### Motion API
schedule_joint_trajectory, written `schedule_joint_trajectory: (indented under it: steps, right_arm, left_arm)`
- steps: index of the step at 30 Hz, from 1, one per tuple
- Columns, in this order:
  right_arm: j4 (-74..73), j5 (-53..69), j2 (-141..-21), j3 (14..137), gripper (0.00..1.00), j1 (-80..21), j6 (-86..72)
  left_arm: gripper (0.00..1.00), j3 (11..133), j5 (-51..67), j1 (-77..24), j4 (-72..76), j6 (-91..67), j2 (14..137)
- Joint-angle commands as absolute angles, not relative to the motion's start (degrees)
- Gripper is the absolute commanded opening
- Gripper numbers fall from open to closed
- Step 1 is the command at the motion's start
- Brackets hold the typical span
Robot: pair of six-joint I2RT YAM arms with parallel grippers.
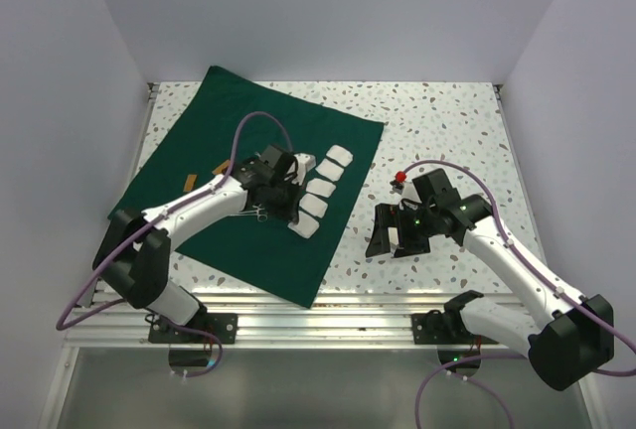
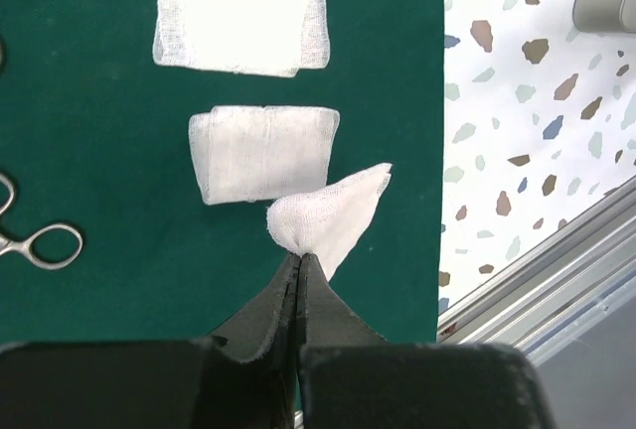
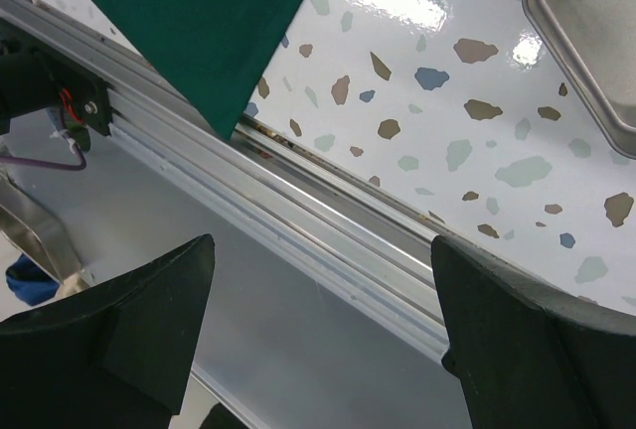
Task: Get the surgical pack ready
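Only the left wrist view shows the left hand [image 2: 299, 256] clenched on a corner of 1 gauze square [image 2: 333, 213] on the green drape [image 2: 99, 131], with 2 more squares flat beyond it and steel ring handles [image 2: 45, 245]. The top view counts 5 squares in a row on the worktop's [image 1: 447, 111] left half. The right wrist view shows the right hand [image 3: 320, 246] spread and empty at the near edge, beside 1 steel tray [image 3: 586, 42].
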State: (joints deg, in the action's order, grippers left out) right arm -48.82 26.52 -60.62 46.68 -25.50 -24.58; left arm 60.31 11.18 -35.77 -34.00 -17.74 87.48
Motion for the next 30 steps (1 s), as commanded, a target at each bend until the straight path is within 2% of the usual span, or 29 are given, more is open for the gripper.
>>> schedule_joint_trajectory:
  steps: [1, 14, 30]
  right_arm:
    - [-48.25, 26.28, -60.56, 47.90, 0.94, -25.40, -23.99]
    - [-48.78, 25.75, -61.00, 47.90, 0.95, -25.22, -23.55]
    - [-47.99, 26.01, -61.88, 47.46, 0.95, -25.14, -23.73]
  left_arm:
    - [0.00, 63.28, 13.88, -35.60, -34.81, -15.13, 89.91]
    - [0.00, 65.74, 18.19, -30.85, -32.26, -12.83, 97.55]
    - [0.00, 65.66, 24.35, -29.71, -30.50, -13.10, 98.70]
